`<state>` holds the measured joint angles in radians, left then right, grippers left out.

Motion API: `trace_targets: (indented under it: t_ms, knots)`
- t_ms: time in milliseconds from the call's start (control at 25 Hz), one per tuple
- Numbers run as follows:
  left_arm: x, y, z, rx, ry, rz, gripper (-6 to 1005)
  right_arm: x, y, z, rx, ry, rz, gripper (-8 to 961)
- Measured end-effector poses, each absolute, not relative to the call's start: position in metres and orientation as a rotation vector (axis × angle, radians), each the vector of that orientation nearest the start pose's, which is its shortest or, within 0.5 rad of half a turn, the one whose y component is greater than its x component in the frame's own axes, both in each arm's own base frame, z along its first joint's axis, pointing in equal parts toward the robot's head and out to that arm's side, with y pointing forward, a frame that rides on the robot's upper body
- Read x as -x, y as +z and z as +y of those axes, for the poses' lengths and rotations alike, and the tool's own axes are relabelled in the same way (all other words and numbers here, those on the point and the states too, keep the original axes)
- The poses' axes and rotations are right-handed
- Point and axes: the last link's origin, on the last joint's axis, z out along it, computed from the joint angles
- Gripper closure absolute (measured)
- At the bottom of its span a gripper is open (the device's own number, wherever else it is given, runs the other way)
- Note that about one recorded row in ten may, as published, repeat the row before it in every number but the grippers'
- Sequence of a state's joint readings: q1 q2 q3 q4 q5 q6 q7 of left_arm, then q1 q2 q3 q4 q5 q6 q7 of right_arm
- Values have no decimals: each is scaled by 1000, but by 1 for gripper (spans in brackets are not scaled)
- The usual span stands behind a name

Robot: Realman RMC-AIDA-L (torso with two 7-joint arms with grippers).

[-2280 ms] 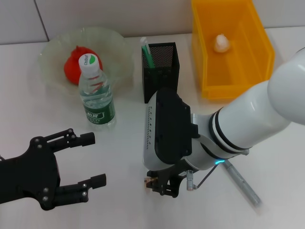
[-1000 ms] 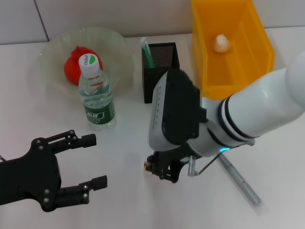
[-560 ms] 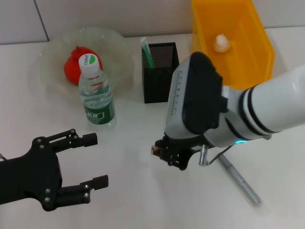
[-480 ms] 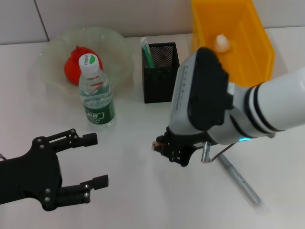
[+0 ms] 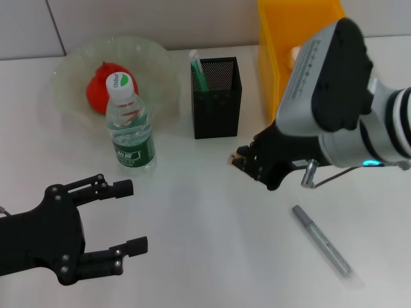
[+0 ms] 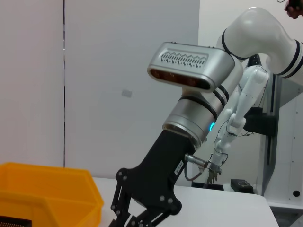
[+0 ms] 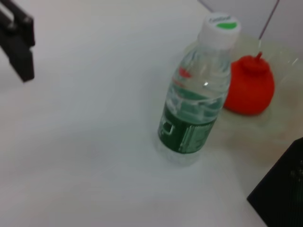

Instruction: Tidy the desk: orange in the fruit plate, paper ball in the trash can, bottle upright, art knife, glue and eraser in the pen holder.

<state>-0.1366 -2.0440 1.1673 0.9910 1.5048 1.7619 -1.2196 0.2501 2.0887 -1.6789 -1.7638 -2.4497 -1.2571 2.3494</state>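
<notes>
My right gripper (image 5: 240, 161) is shut on the tiny tan eraser (image 5: 230, 158) and holds it above the table, just right of and in front of the black mesh pen holder (image 5: 216, 106). A green-and-white stick stands in the holder. The grey art knife (image 5: 321, 240) lies on the table at the front right. The bottle (image 5: 129, 125) stands upright in front of the fruit plate (image 5: 154, 61), which holds the orange (image 5: 101, 86). The yellow trash can (image 5: 273, 77) is partly hidden by my right arm, and the paper ball (image 5: 295, 55) peeks out inside it. My left gripper (image 5: 131, 216) is open and empty at the front left.
The right wrist view shows the bottle (image 7: 199, 94), the orange (image 7: 248, 85), a corner of the pen holder (image 7: 284, 194) and my left gripper's fingers (image 7: 19, 47). The left wrist view shows my right arm (image 6: 189, 109) to the right of the trash can (image 6: 47, 189).
My right gripper has risen from the front middle of the table with the eraser and moved back and right, towards the pen holder. The left arm has stayed put.
</notes>
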Motion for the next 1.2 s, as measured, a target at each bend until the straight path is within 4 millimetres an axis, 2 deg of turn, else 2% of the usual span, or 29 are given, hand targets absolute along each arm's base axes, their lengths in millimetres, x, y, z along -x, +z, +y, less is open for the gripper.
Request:
trace_targets:
  t_ms: [160,520,720,800,920,960,1080,1200]
  knots:
    - [248,21,237,2809,-981,-169,208,-138,-1,306,2640,-44,376,790]
    - [248,21,237,2809,-981,-169,208,-132,25,309,2558,45,370,780]
    - [247,21,238,2809,-983,-166,207,-129,37,313,2549,191,372,774]
    - [247,20,237,2809,-985,-166,207,-135,44,319,2537,332,349,771]
    - [247,20,237,2808,-988,-167,207,-137,45,321,2532,365,343,768]
    - [246,19,237,2807,-992,-169,207,-144,48,324,2521,451,349,767]
    - [246,18,237,2807,-996,-170,207,-156,52,330,2505,542,355,763]
    - [246,18,236,2808,-998,-169,207,-165,51,336,2497,563,361,759]
